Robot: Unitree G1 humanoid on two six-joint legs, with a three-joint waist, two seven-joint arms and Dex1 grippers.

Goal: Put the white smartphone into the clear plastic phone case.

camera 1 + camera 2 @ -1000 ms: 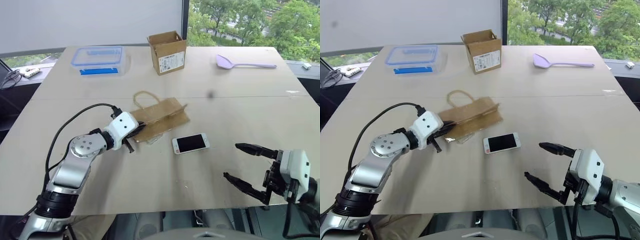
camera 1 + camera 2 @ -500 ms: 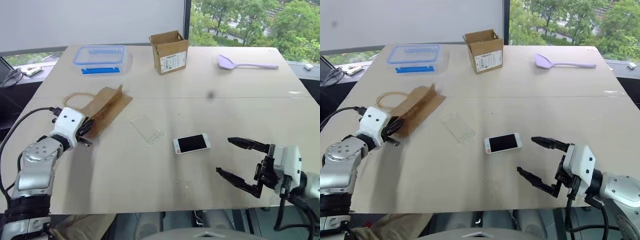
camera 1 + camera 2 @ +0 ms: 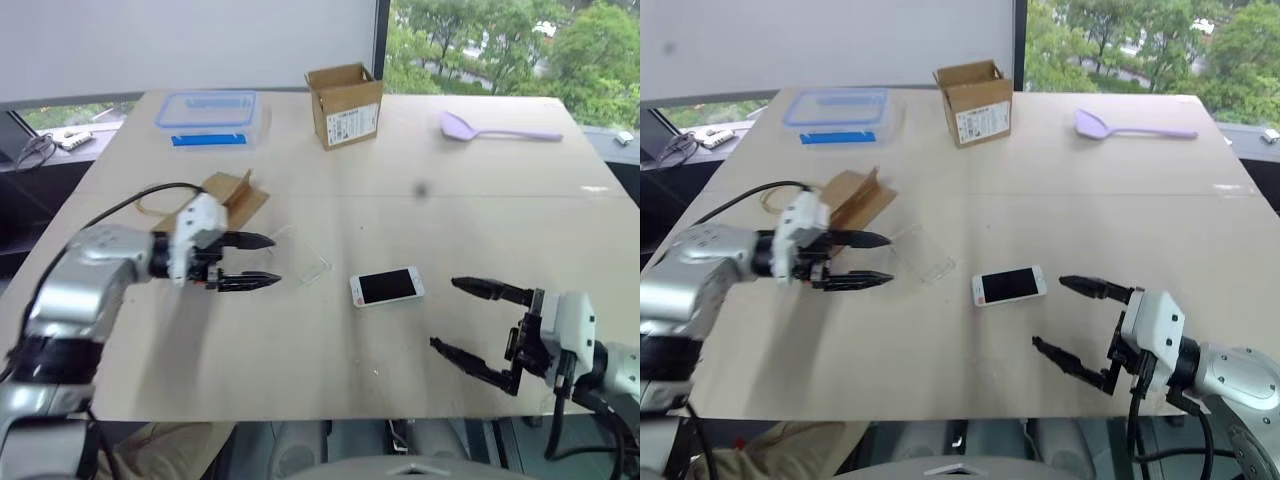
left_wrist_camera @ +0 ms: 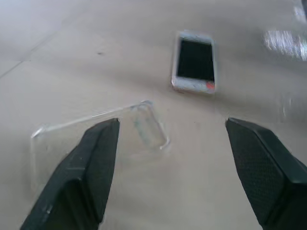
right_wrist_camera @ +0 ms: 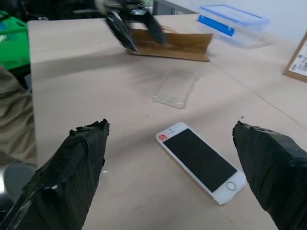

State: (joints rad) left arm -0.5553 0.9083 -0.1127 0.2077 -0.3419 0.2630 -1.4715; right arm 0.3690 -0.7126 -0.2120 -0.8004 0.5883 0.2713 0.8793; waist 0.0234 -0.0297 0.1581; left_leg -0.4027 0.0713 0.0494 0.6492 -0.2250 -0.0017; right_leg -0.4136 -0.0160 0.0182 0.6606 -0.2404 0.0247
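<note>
The white smartphone (image 3: 387, 287) lies flat, screen up, near the middle of the table. Just to its left rests the clear plastic phone case (image 3: 305, 262), empty. My left gripper (image 3: 248, 261) hovers just left of the case, pointing at it, open with nothing between its fingers (image 4: 93, 160). My right gripper (image 3: 470, 318) is open and empty, low over the table's front right, a short way right of the phone (image 5: 199, 160). In the right wrist view the case (image 5: 176, 87) lies beyond the phone, with the left gripper (image 5: 129, 28) further back.
A brown paper bag (image 3: 228, 194) lies behind the left gripper. At the back stand a clear box with a blue-rimmed lid (image 3: 207, 115) and an open cardboard box (image 3: 345, 104). A lilac spoon (image 3: 490, 128) lies at the back right.
The left gripper dragged the paper bag leftward off the case, let it go, opened, and swung right to face the case. The right gripper stayed open in place.
</note>
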